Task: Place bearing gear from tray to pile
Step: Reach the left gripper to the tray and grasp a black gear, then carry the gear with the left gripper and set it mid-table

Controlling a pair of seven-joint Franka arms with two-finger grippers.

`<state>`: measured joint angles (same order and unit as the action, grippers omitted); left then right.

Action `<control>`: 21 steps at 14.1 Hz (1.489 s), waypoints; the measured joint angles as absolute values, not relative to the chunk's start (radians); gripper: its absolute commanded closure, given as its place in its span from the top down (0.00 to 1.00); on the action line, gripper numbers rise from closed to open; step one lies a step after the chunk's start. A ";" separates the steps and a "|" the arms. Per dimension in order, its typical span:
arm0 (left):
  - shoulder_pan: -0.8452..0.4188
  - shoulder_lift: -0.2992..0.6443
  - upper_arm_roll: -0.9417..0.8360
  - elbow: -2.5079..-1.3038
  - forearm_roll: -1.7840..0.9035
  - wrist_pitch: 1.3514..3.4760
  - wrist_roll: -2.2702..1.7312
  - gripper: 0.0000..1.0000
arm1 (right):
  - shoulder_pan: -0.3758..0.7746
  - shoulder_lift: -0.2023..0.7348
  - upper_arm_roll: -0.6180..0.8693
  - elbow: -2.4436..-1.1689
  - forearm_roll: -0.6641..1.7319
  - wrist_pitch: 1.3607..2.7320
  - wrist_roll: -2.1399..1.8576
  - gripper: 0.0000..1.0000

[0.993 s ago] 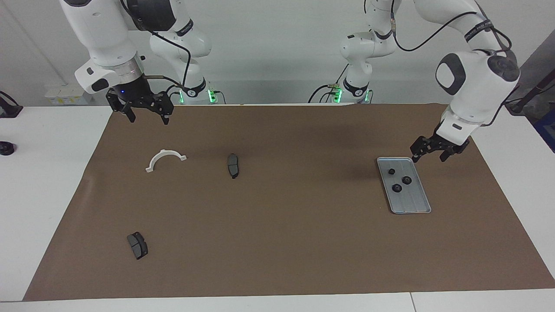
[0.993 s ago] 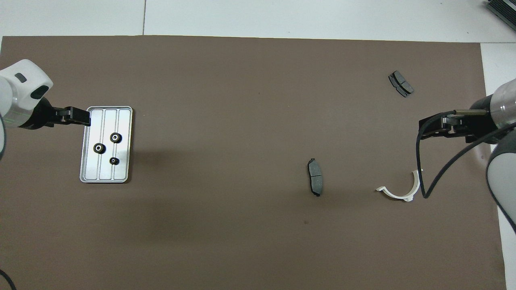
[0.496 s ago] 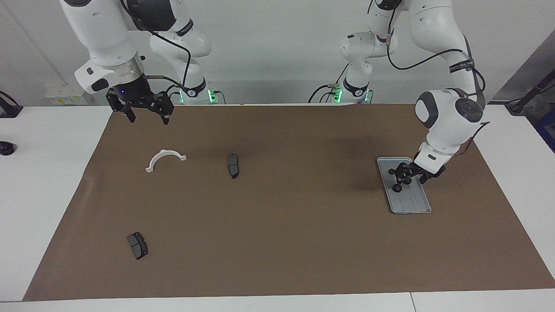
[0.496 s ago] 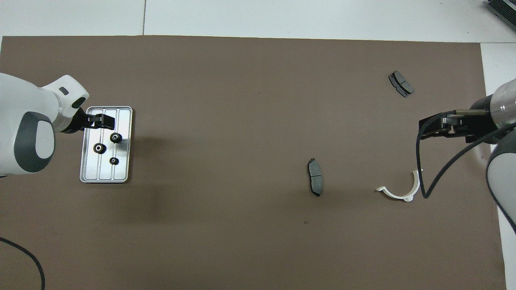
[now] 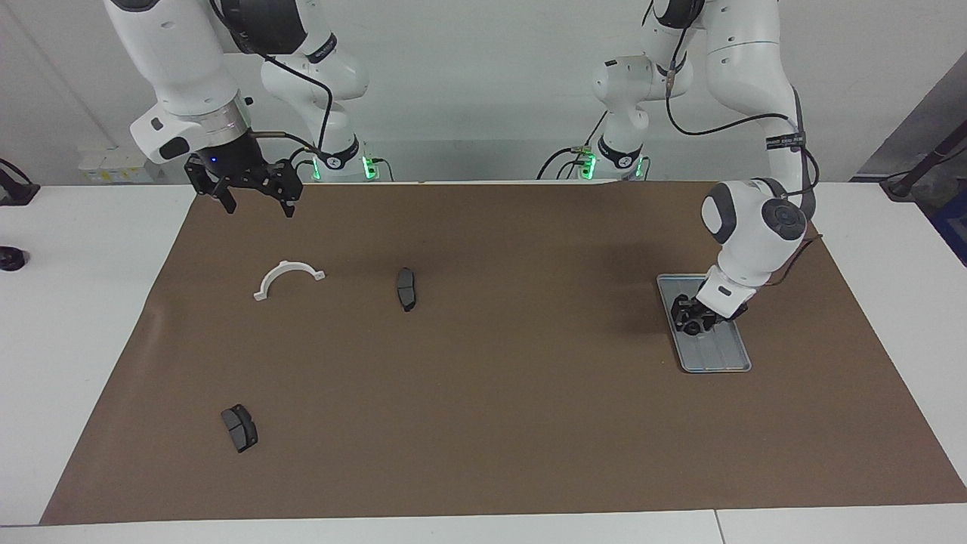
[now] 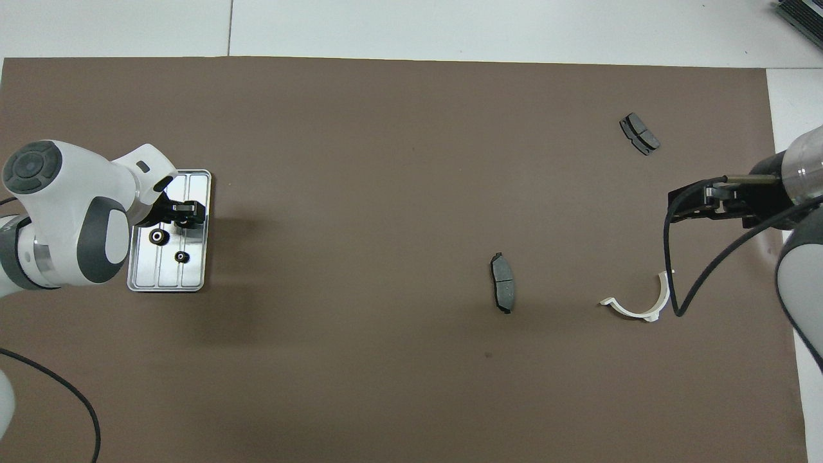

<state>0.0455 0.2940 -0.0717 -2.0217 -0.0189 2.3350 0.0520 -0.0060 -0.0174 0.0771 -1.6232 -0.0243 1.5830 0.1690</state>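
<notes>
The silver-grey tray (image 5: 718,368) lies on the brown mat at the left arm's end and also shows in the overhead view (image 6: 167,286). My left gripper (image 5: 691,321) is down in the tray, over the black bearing gear farthest from the robots, which it covers from above (image 6: 186,215). Two more gears (image 6: 157,236) (image 6: 182,257) lie free in the tray. The pile is a white half-ring bracket (image 5: 287,265) (image 6: 633,313) and two dark brake pads (image 5: 406,288) (image 5: 239,428). My right gripper (image 5: 257,202) (image 6: 675,202) waits open and empty in the air over the mat by the bracket.
The brown mat (image 5: 483,393) covers most of the white table. The brake pads also show from overhead (image 6: 503,283) (image 6: 640,134). The right arm's black cable (image 6: 672,283) hangs beside the bracket. A small black object (image 5: 11,258) sits at the table's edge.
My left gripper has swung in from beside the tray and come down into it over the farthest gear. The right arm, the gears and the pile parts have not moved.
</notes>
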 measured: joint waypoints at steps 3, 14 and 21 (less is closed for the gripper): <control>0.046 0.294 -0.069 -2.031 -0.019 2.336 0.052 0.51 | -0.006 -0.017 0.077 -1.623 -0.024 1.583 0.169 1.00; 0.043 0.289 -0.074 -1.994 -0.020 2.317 0.052 0.00 | -0.006 -0.017 0.077 -1.623 -0.024 1.583 0.169 1.00; -0.172 0.308 -0.088 -1.845 -0.022 2.214 -0.258 0.00 | -0.005 -0.017 0.078 -1.623 -0.024 1.583 0.169 1.00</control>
